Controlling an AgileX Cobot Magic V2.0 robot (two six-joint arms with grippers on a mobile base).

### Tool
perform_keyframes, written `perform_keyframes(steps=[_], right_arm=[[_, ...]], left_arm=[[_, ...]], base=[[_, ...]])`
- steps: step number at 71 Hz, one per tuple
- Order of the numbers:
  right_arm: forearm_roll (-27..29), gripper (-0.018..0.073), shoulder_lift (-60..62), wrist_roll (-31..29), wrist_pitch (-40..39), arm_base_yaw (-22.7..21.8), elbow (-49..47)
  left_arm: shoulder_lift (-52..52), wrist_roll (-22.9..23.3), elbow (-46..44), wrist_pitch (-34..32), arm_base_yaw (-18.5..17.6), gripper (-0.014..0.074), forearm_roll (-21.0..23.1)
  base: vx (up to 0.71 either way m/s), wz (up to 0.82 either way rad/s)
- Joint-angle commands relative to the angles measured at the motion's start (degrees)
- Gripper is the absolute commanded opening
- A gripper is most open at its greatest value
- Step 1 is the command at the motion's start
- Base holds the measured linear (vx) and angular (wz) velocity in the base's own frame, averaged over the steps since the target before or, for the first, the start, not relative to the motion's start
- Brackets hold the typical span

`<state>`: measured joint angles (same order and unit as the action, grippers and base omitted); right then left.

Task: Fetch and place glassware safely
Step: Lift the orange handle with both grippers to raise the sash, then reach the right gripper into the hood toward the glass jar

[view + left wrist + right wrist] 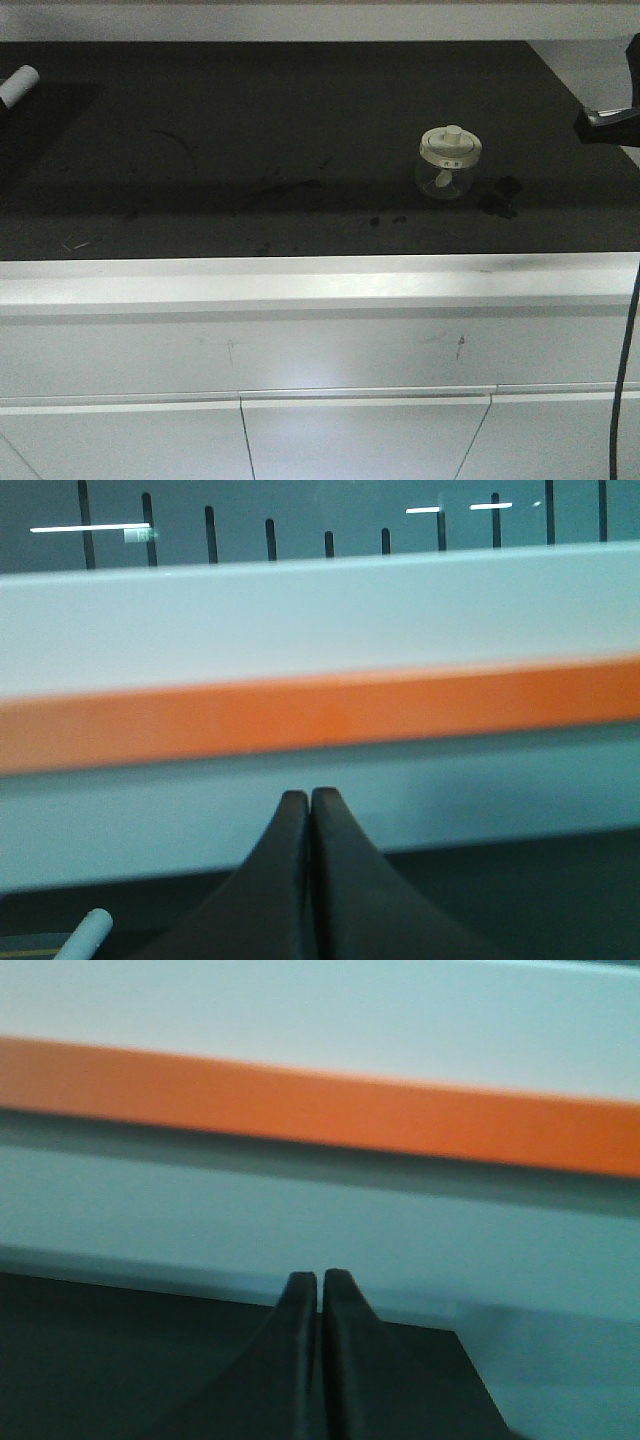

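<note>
- The jar stands upright on the black counter, right of centre and about midway between the back and the white front edge.
- Its cream lid is on, knob up, with small marks on the top. The clear round body shows below the lid.
- Dark stains mark the counter just to the right of the jar, with smaller specks in front of it.
- A white tube lies tilted at the far left edge of the counter, well apart from the jar.
- The left fingers are closed, tips pressed together with nothing between them. They point at a white wall crossed by an orange band.
- In the left wrist view the end of the tube shows at the lower left, beside the fingers and not touching them.
- The right fingers are closed too, with only a hairline gap between the tips, and they hold nothing. They hang over the dark counter and face the same kind of white wall and orange band.
- In the front view a dark part of the right arm pokes in at the right edge, level with the jar and apart from it.
- A dark cable hangs down the right side, in front of the white drawers under the counter.
</note>
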<state>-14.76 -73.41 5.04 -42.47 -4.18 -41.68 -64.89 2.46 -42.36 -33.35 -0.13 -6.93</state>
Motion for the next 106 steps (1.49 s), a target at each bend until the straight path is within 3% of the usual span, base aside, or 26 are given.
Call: perform_keyframes(steps=[1,29,45,60,72,90,106], right_arm=[[0.51,-0.0001,1.83,0.2,-2.57,-0.11,-1.9],[0.51,-0.0001,3.65,0.41,0.7,-0.11,-1.84],[-2.68,-0.0001,7.76,4.99,7.43,-0.11,-1.84],[-11.7,-0.0001,12.39,14.43,12.65,-0.06,-1.8],[-19.5,-0.0001,16.52,23.33,15.89,-0.06,-1.64],[-32.75,-0.0001,22.62,36.92,17.12,-0.06,-1.58],[-42.71,-0.0001,25.05,45.0,18.91,-0.06,-1.58]], left_arm=[[1.24,0.29,-1.78,-2.98,-0.13,-0.0007,0.86],[1.56,1.75,-1.78,-1.98,-0.13,-0.0007,0.82],[7.68,1.75,-1.72,8.5,-0.13,-0.0007,0.82],[15.83,1.75,-1.68,20.85,-0.13,-0.0007,0.82],[22.29,1.75,-1.08,26.32,-0.13,-0.0007,0.82],[34.14,1.75,10.33,26.75,-0.13,-0.0007,1.01],[44.66,1.75,21.33,27.02,-0.13,-0.0007,1.01]], base=[[0.0,0.0],[0.0,0.0],[0.0,0.0],[0.0,0.0],[0.0,0.0],[0.0,0.0],[0.0,0.0]])
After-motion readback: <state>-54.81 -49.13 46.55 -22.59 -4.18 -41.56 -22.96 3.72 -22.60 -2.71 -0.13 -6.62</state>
